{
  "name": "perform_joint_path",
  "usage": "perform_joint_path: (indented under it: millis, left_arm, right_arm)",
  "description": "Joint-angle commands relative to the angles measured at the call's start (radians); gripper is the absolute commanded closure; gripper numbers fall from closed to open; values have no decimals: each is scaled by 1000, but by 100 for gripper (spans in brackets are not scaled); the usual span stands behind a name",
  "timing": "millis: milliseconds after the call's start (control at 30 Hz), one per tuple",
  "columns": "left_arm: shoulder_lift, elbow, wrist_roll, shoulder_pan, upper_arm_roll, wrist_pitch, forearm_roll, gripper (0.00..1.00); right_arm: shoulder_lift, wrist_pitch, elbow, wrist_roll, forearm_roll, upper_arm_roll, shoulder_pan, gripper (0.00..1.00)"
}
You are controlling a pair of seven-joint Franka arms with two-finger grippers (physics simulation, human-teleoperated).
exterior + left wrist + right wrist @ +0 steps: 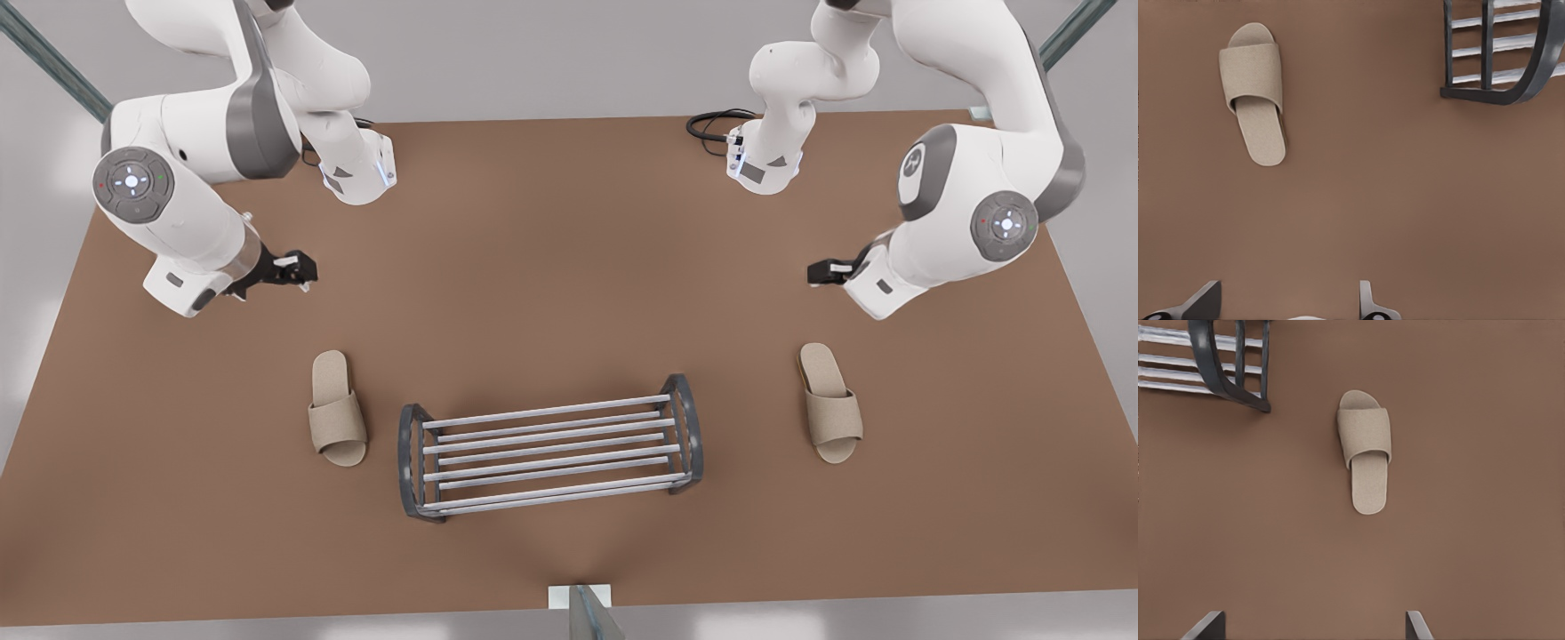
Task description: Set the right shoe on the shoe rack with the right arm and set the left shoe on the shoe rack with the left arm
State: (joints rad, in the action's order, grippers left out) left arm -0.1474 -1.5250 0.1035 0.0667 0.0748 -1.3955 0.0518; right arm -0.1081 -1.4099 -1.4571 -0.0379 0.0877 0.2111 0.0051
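Nearest stands the one low dark grey shoe rack with pale silver bars (551, 449), bare, mid-desk so either arm can reach it. Flanking it, well apart, lie two beige fabric slippers, one per arm: the left shoe (831, 404) at the front view's right, the right shoe (338, 409) at its left. Farther back over the brown desk (569, 267) hover two grippers, each near its own shoe: the left gripper (822, 271) and the right gripper (298, 269), both empty with fingers apart, apparently readied for grasping.
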Motion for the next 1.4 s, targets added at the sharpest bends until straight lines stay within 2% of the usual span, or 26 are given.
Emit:
perform_joint_path:
  millis: [0, 67, 100, 133, 200, 233, 333, 400, 433, 467, 500, 533, 567, 633, 667, 700, 767, 833, 933, 967, 1033, 1367]
  left_arm:
    - [0, 2, -16, -15, 0, -62, 3, 0]
    - [-1, 2, -18, -16, 0, -62, 16, 0]
    - [-1, 2, -18, -22, 0, -62, 16, 0]
    - [-3, 2, -18, -24, 0, -63, 16, 0]
    - [-3, 2, -18, -24, 0, -63, 16, 0]
    - [-3, 2, -18, -24, 0, -63, 16, 0]
    - [-3, 2, -18, -24, 0, -63, 16, 0]
    - [-3, -3, -21, -31, -1, -63, 20, 0]
    - [60, -239, -135, -131, 2, -291, 239, 0]
    - [91, -400, -271, -148, 7, -540, 290, 0]
    - [94, -480, -306, -162, 7, -664, 378, 0]
    - [120, -667, -402, -148, 5, -966, 486, 0]
    - [117, -739, -565, -131, -3, -1077, 715, 0]
    - [117, -873, -1181, -120, -33, -1267, 1291, 0]
    - [111, -888, -1479, -117, -33, -1280, 1555, 0]
    - [114, -923, -1656, -116, -33, -1343, 1727, 0]
    - [100, -951, -2061, -116, -33, -1346, 2305, 0]
    - [94, -949, -2062, -117, -72, -1412, 2467, 0]
    - [63, -942, -2052, -94, -78, -1407, 2918, 0]
    - [52, -919, -1968, -79, -78, -1405, 2982, 0]
    - [22, -894, -1805, -81, -78, -1396, 2982, 0]
    - [-136, -768, -1658, -77, -102, -1324, 2978, 0]
  right_arm:
    - [-4, -86, -2, -14, 0, 1, -4, 0]
    - [-21, -100, -8, -14, 30, -6, -5, 0]
    - [-64, -104, -11, 1, 130, -4, 4, 0]
    - [-102, -167, -40, 0, 132, -7, -11, 0]
    - [-124, -463, -221, 62, 83, -7, -145, 0]
    - [-120, -544, -282, 110, 56, -7, -180, 0]
    - [-104, -739, -437, 118, 17, -7, -198, 0]
    - [-59, -974, -626, 116, -11, -4, -195, 0]
    - [-56, -1064, -680, 116, -11, -2, -194, 0]
    - [-67, -1097, -690, 116, -10, -2, -194, 0]
    - [-79, -1130, -701, 116, -11, -2, -194, 0]
    - [-93, -1175, -718, 116, -11, -2, -194, 0]
    - [-110, -1198, -724, 108, -11, -1, -191, 1]
    - [-140, -1239, -727, 101, -11, 2, -185, 1]
    - [-154, -1275, -740, 99, -11, 2, -183, 1]
    - [-173, -1304, -752, 84, -11, 2, -183, 1]
    - [-199, -1331, -767, 78, -34, 2, -180, 1]
    - [-214, -1336, -781, 78, -52, 2, -174, 1]
    - [-242, -1370, -795, 78, -72, 2, -174, 0]
    - [-255, -1388, -795, 78, -72, 2, -174, 0]
    - [-278, -1411, -795, 79, -72, 2, -174, 0]
    - [-374, -1509, -755, 81, -69, 2, -172, 0]
